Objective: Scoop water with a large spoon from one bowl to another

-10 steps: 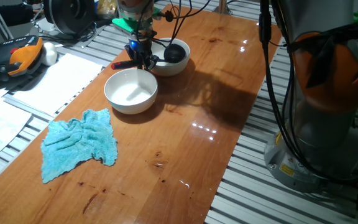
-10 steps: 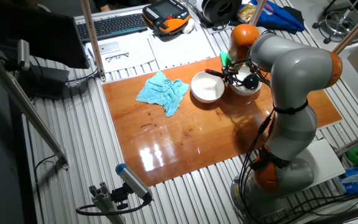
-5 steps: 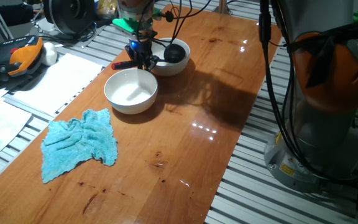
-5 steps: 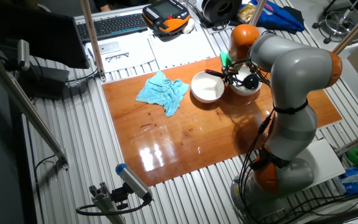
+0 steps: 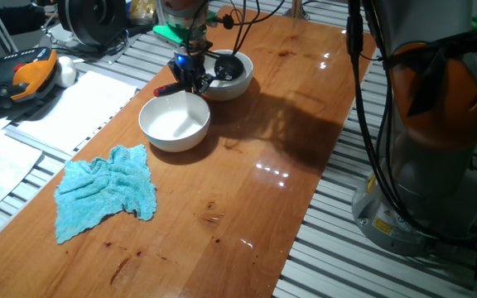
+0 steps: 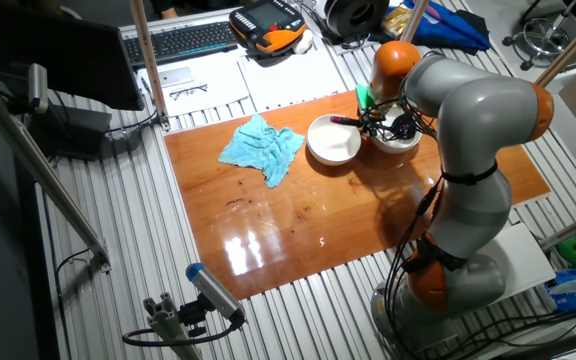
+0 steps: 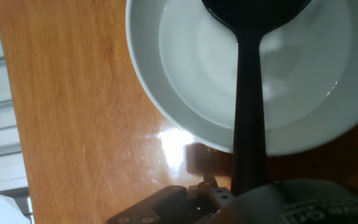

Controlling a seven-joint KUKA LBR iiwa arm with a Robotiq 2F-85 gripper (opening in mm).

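Two bowls sit side by side on the table [image 5: 288, 124] — near bowl [image 5: 174, 121], far bowl [image 5: 226, 76] — cloth [image 5: 106, 190] nearer still.

glossy wooden table [image 5: 288, 124], fluffy cloth [image 5: 106, 192], matt plastic ladle [image 7: 248, 112].

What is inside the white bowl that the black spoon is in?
The black plastic ladle's round cup sits in the far white bowl. Clear water pools there. The cup hides the bowl's bottom beneath it.

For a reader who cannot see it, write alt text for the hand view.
Seen from just above, a black large spoon reaches out over a white bowl of clear water, its cup cut off by the top edge. The bowl sits on a wooden table, with dark parts of the gripper blurred along the bottom edge.
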